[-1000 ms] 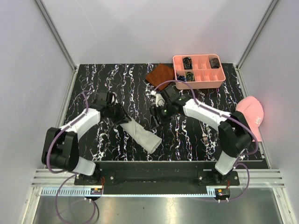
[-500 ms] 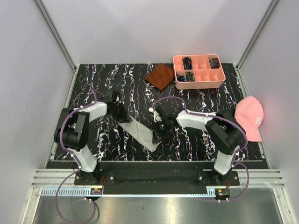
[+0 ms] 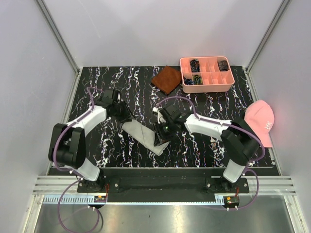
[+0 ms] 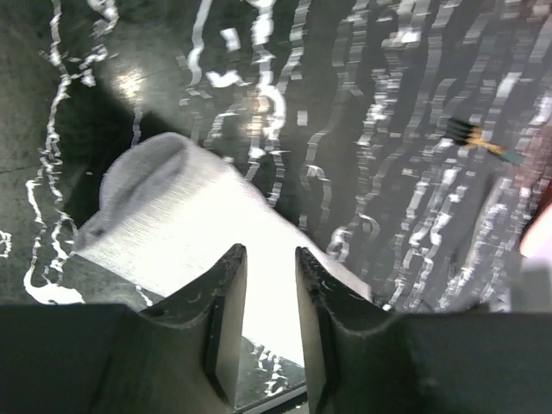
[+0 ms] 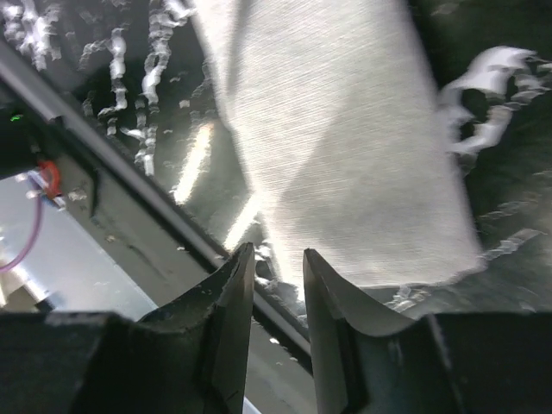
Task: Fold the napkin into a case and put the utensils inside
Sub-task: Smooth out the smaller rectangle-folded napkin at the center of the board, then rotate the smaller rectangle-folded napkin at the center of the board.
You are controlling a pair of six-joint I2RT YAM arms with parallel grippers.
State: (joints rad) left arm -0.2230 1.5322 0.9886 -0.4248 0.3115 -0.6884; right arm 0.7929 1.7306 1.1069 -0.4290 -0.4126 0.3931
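The napkin (image 3: 142,137) lies as a narrow light grey folded strip, the case, running diagonally in the middle of the table. My left gripper (image 3: 127,118) is at its far left end, jaws a little apart. In the left wrist view (image 4: 266,252) the grey cloth (image 4: 190,207) shows under and between the tips. My right gripper (image 3: 159,137) is over the strip's near right end, jaws also a little apart (image 5: 278,250) above the cloth (image 5: 345,147). A slim silver fork (image 3: 214,143) lies just on the near side of the right forearm. A dark utensil with a gold-coloured part (image 4: 477,141) shows in the left wrist view.
A rust-brown cloth (image 3: 166,79) and a pink compartment tray (image 3: 206,83) sit at the back. A pink cap (image 3: 261,121) lies at the right edge. The table's front rail (image 5: 129,185) is close under the right gripper.
My right gripper has moved from the table's middle down to the napkin's near end. My left gripper has stayed by the far end while its arm shifted. The strip has barely moved.
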